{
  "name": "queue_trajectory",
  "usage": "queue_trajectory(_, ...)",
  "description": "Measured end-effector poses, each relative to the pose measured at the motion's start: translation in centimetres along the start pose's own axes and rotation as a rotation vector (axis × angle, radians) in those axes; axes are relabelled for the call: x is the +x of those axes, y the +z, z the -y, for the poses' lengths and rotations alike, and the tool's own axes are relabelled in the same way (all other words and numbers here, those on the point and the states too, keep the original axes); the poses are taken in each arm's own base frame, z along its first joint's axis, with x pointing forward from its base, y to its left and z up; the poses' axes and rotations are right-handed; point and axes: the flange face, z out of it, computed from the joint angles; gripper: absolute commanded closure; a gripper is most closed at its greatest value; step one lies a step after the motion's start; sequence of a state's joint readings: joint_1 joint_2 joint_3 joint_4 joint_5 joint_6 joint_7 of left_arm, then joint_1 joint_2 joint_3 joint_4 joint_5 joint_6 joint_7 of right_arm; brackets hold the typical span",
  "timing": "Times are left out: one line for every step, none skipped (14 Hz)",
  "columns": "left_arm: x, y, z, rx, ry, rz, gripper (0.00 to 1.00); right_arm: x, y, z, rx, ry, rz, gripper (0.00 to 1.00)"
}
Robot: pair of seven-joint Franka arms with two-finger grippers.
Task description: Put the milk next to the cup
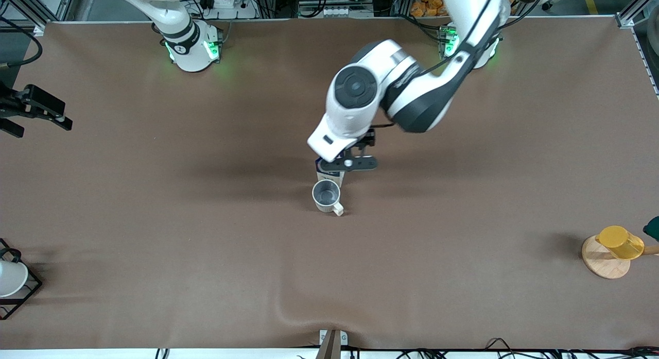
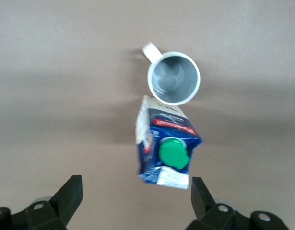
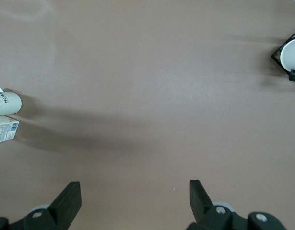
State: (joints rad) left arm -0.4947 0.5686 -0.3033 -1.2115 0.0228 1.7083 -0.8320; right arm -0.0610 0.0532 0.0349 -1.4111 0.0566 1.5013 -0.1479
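Note:
The milk (image 2: 166,148), a dark blue carton with a green cap, stands upright on the brown table right beside the cup (image 2: 173,78), a pale grey-white mug with a handle. In the front view the cup (image 1: 326,195) is nearer the camera and the milk (image 1: 327,173) is mostly hidden under my left hand. My left gripper (image 2: 136,189) is open and empty above the milk, and it also shows in the front view (image 1: 347,163). My right gripper (image 3: 133,189) is open and empty, waiting at the right arm's end of the table (image 1: 38,112). The cup (image 3: 5,103) and milk (image 3: 4,130) also show in the right wrist view.
A yellow cup (image 1: 620,241) hangs on a wooden mug stand at the left arm's end. A plain white cup in a black wire frame (image 1: 10,279) stands at the right arm's end, also in the right wrist view (image 3: 292,53).

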Motion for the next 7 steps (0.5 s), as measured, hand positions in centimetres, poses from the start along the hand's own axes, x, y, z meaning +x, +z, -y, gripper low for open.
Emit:
queue_trajectory(0.6,-2.6,1.9,-0.004,-0.027,-0.018,0.00,0.0,0.0,0.3,0.000,-0.004,0.001,0.00)
queue_trajectory(1.4,-5.4,4.2,-0.009,-0.060,-0.048,0.00,0.1,0.0,0.6,-0.002,-0.009,0.001,0.00)
queue_trajectory(2.4,-8.2,6.9,-0.009,-0.098,-0.086,0.00,0.1,0.0,0.9,-0.004,-0.012,0.002,0.00)
queue_trajectory(3.3,-10.7,10.1,-0.005,-0.138,-0.112,0.00,0.1,0.0,1.1,-0.006,-0.014,0.002,0.00)
queue_trajectory(4.2,-12.8,13.4,0.003,-0.175,-0.122,0.00,0.1,0.0,1.2,-0.007,-0.015,0.002,0.00)
queue_trajectory(4.9,-14.4,16.8,0.021,-0.212,-0.123,0.00,0.1,0.0,1.1,-0.007,-0.014,0.002,0.00)
queue_trajectory(5.6,-15.7,20.5,0.048,-0.236,-0.118,0.00,0.1,0.0,1.1,-0.007,-0.011,0.001,0.00)
